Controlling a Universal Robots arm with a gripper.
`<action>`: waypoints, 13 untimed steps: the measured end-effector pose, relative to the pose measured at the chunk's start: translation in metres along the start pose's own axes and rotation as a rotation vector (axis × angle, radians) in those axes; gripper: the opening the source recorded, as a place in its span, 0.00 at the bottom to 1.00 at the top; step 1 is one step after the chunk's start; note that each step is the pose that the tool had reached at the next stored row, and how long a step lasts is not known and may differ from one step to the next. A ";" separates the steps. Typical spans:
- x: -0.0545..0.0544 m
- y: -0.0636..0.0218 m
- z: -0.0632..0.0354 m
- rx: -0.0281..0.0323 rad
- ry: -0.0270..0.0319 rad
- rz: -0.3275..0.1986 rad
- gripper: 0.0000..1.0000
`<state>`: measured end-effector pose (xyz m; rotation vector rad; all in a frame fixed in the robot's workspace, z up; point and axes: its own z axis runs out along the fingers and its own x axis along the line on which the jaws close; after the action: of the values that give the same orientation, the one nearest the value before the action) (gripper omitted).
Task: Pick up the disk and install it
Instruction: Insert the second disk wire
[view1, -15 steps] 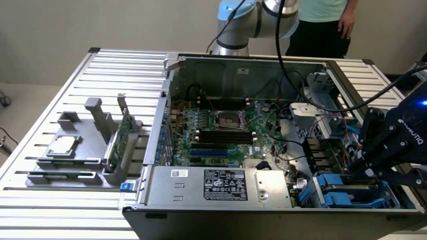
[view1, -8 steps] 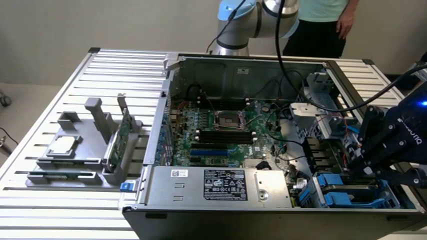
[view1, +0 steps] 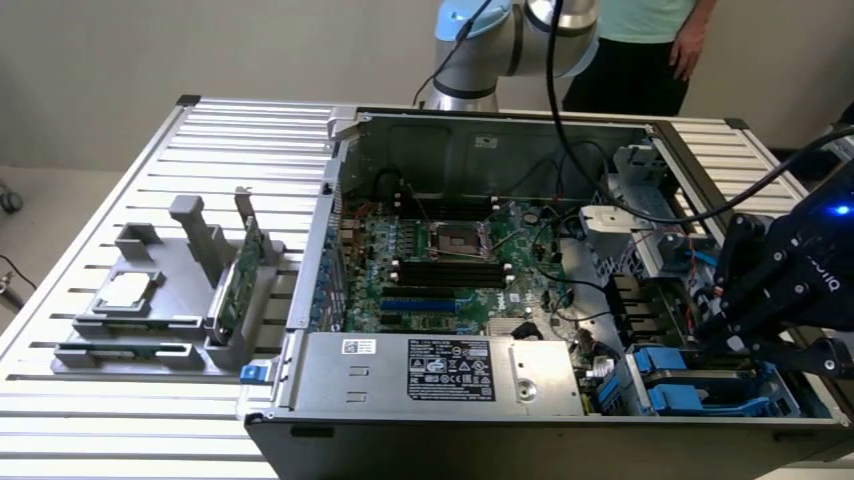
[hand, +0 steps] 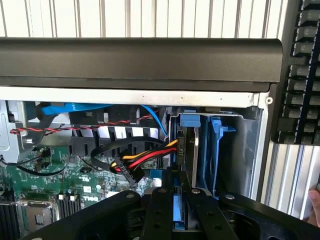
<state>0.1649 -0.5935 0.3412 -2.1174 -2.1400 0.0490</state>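
Open computer case (view1: 534, 420) lies on a slatted table (view1: 120, 180), motherboard (view1: 441, 265) exposed; the drive bay at the exterior view's right corner is partly blocked by the black arm head. A person stands behind, cut off at the frame top. Gripper (hand: 179, 212) hangs over that bay, fingers (hand: 159, 210) narrowed onto a blue-edged slab, the disk (hand: 179, 210), held upright on edge; its face is hidden. Blue carriers (hand: 212, 150) stand just beside it in the bay.
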 end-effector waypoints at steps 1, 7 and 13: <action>0.000 -0.0006 0.0001 -0.0024 0.0000 0.000 0.16; 0.000 -0.0008 0.0001 -0.0064 -0.0004 -0.003 0.16; -0.001 -0.0008 0.0001 -0.0062 -0.0009 -0.008 0.16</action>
<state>0.1641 -0.5942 0.3412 -2.1129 -2.1515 0.0426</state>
